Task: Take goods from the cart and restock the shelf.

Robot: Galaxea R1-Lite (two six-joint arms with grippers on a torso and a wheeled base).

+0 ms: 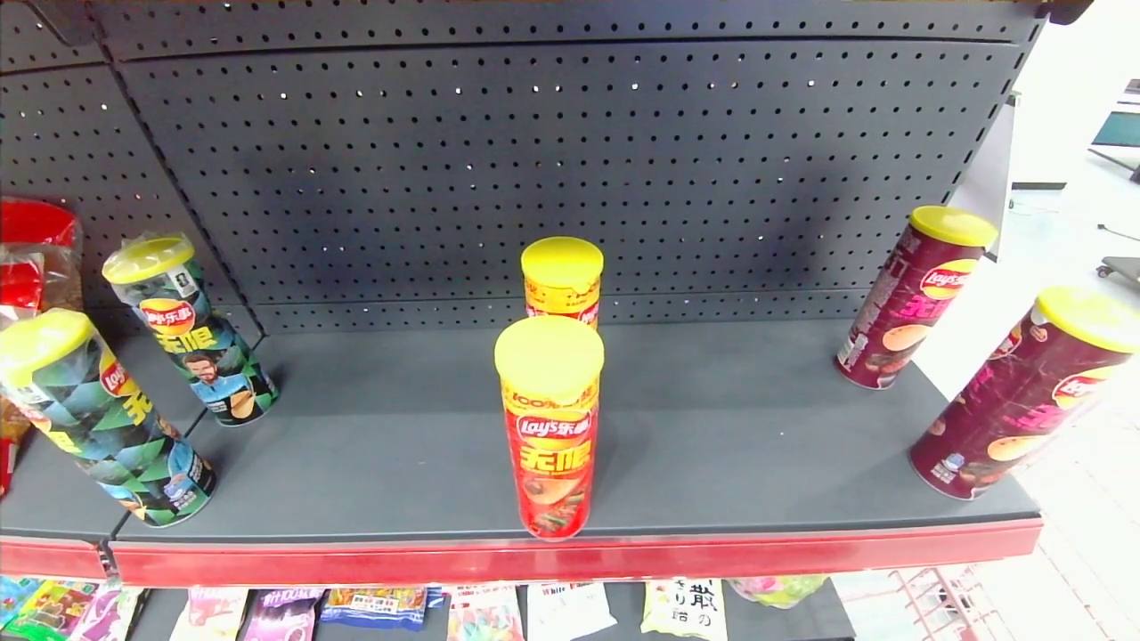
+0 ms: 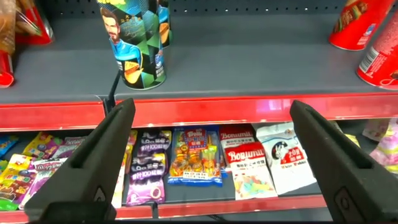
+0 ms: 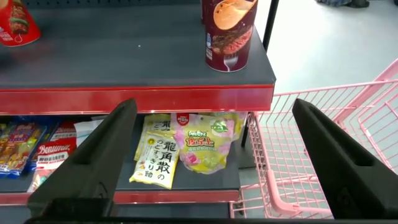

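**While both grippers hang empty**

Head view: two tall red cardboard chip cans (image 1: 550, 445) stand centred on the dark grey metal shelf (image 1: 730, 463).
Left wrist view: left gripper (image 2: 212, 106) fingers released, spread wide.
Right wrist view: right gripper (image 3: 214, 102) fingers likewise released, pink wire cart (image 3: 311, 155) just beside the shelf's end.

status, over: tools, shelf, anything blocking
Left tool open, empty; right tool open, empty. Shelf holds six upright chip cans, wide gaps between. Pink cart beside the shelf's right end. Nothing blocking.

Dark grey metal shelf (image 1: 712, 445), red-edged: 2 red yellow-lidded crisp tubes (image 1: 550, 445) centre, 2 green-patterned tubes (image 1: 200, 347) left, 2 maroon tubes (image 1: 908, 303) right.
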